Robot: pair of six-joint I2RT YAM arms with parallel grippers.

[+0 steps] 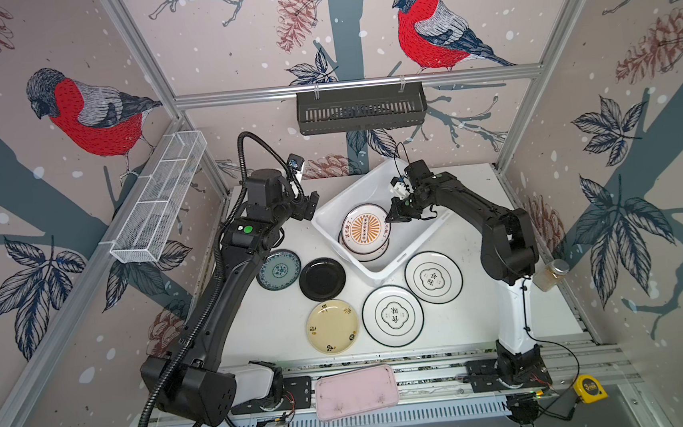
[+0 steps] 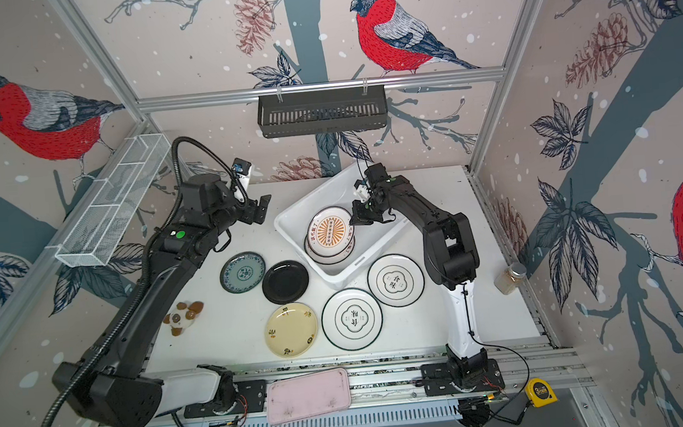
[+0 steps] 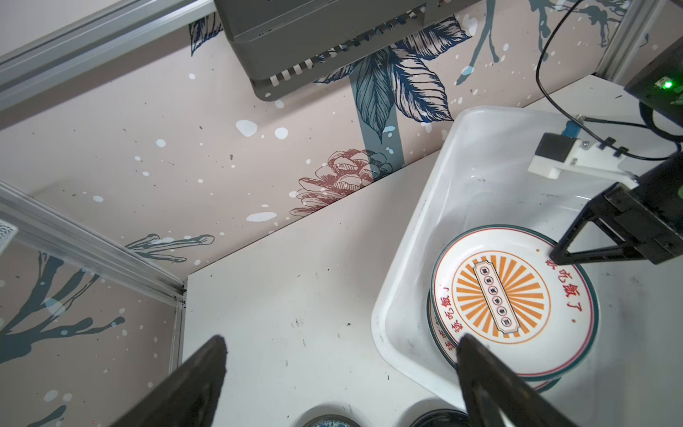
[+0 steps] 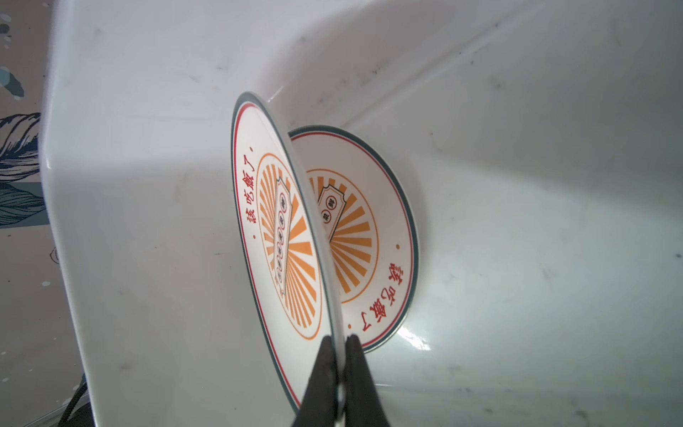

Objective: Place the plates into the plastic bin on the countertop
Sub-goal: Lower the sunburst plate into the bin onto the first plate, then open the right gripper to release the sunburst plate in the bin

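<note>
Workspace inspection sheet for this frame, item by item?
Surface: white countertop, dark specks.
Job's things: lower sunburst plate in plastic bin, upper sunburst plate held over it; teal plate, black plate, yellow plate, two black-rimmed plates outside.
Clutter: pink tray, jar, tape measure, plush toy.
Pincers: right pincer shut on upper sunburst plate; left pincer open, empty.
Cables: corrugated conduit on left arm, thin cable on right.
Surroundings: black basket, wire shelf, bird wallpaper.

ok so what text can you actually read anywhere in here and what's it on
"該吃飯了" in red round the upper sunburst plate; same on the lower sunburst plate.
"食味" in the emblem of the right black-rimmed plate and the left black-rimmed plate.
"3" on the yellow tape measure; other print too small.
Too small to read: sunburst centre banners, marks on the pale yellow plate.
</note>
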